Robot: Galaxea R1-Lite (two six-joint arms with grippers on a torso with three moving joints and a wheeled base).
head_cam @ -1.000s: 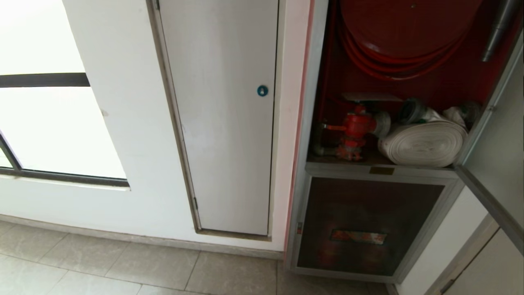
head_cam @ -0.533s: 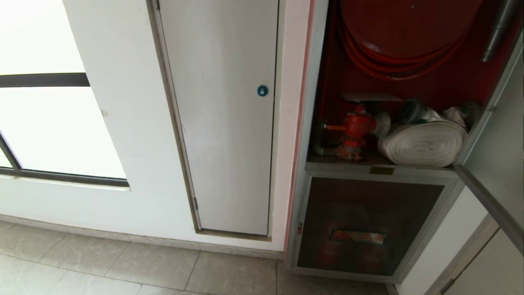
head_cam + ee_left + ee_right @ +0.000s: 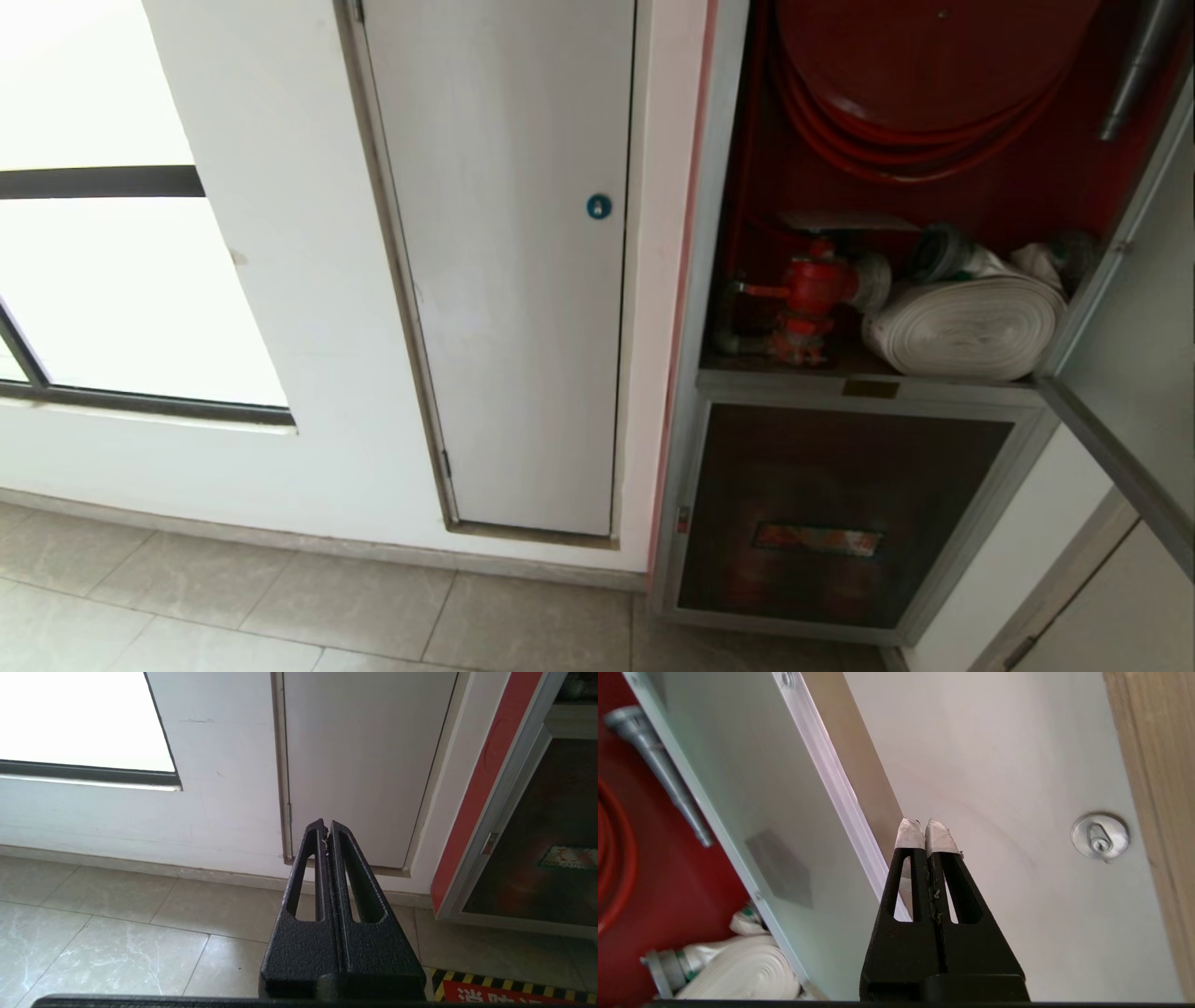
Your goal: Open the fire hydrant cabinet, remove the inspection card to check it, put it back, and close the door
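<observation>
Right hand point(image 3: 927, 833), pressed together, empty, beside the door point(image 3: 752, 812) edge; white hose roll point(image 3: 738, 970) behind.

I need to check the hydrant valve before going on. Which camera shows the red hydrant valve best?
The head view: the red hydrant valve stands in full sight inside the open fire hydrant cabinet, left of the rolled white hose. The left wrist view shows only the cabinet's lower panel, and the right wrist view shows the hose roll and door, not the valve.
</observation>
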